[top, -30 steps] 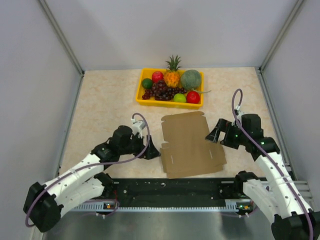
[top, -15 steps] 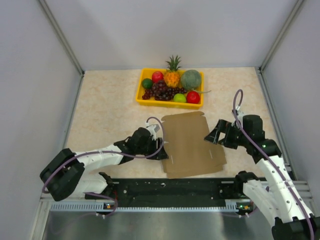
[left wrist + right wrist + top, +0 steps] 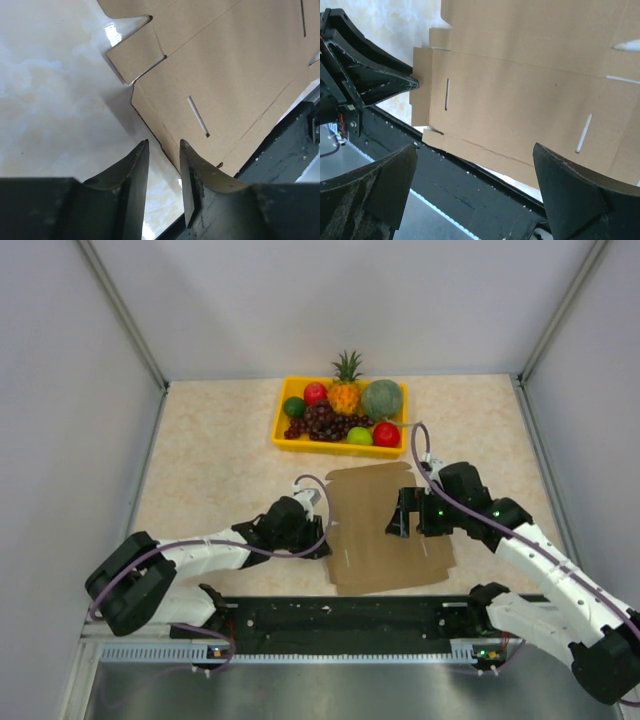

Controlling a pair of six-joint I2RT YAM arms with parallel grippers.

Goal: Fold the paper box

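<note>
Since half a second ago, the right hand [image 3: 398, 523] is being carried leftward over the paper box [image 3: 365, 525], fingers spread wide. The box is lying flat by the desk's [image 3: 200, 460] near edge, its long axis pointing toward the fruit tray [image 3: 279, 428]. The left hand [image 3: 322, 546] is being narrowed at its left edge; whether that edge is being pinched cannot be told. Bare desk is lying open on both sides.

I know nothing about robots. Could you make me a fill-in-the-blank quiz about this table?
1. The brown paper box lies ____ on the table, not yet folded.
2. The yellow tray behind it holds ____.
3. The right end effector is above the box with its jaws wide ____.
Missing words: flat; fruit; open.
</note>
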